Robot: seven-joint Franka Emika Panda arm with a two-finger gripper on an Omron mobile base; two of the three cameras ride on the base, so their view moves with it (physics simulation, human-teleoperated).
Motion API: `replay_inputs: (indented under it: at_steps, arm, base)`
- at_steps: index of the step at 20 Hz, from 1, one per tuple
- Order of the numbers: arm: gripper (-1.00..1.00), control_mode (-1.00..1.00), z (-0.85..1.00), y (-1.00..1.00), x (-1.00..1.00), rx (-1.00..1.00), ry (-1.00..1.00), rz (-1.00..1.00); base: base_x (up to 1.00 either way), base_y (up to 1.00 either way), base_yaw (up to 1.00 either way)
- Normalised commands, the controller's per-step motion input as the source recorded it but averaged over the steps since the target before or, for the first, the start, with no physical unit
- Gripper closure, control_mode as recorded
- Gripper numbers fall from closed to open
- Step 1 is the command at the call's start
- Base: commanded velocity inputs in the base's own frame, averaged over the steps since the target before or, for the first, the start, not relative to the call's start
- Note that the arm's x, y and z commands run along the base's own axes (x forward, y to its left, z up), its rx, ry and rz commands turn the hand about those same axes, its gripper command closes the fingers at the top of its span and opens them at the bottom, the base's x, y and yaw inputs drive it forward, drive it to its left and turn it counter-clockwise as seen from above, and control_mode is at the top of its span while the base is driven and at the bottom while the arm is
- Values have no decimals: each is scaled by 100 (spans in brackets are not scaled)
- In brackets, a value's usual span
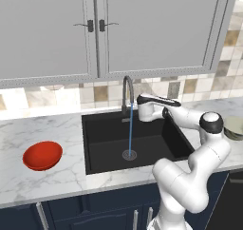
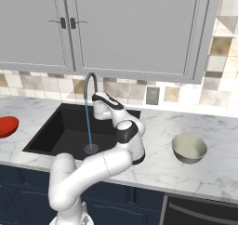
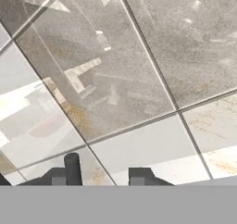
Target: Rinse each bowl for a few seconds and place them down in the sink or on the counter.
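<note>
The wide red bowl [image 1: 42,155] [image 2: 7,126] lies on the counter [image 1: 47,129] left of the black sink [image 1: 104,143] [image 2: 56,131]. To the right of the sink, the cream-white bowl [image 2: 189,148] [image 1: 235,128] stands upright on the counter. A thin stream of water [image 1: 130,129] [image 2: 88,122] runs from the grey gooseneck faucet [image 1: 127,89] [image 2: 89,80] down to the drain [image 1: 129,154]. My hand [image 1: 147,108] [image 2: 102,105] hovers over the sink's back edge, just right of the faucet. My gripper [image 3: 105,174] faces the tiled backsplash with its fingers apart and the faucet's dark handle between them.
Grey wall cabinets [image 1: 142,29] hang low over the backsplash, above the faucet. A wall outlet [image 1: 173,90] [image 2: 152,95] sits behind the sink's right side. My own arm [image 1: 209,143] crosses the sink's right rim. Dark navy cabinets [image 1: 95,215] run below the counter.
</note>
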Motion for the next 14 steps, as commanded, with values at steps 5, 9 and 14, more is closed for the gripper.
replay_inputs:
  at_steps: [5,9,14]
  arm:
    - [-100,-100,31,-42,0,5,-5,0]
    - [-100,-100,28,-37,0,4,-6,0]
    - [-100,-100,25,-41,-1,5,-3,0]
  base:
    - [0,0,0]
    - [0,0,0]
    - [0,0,0]
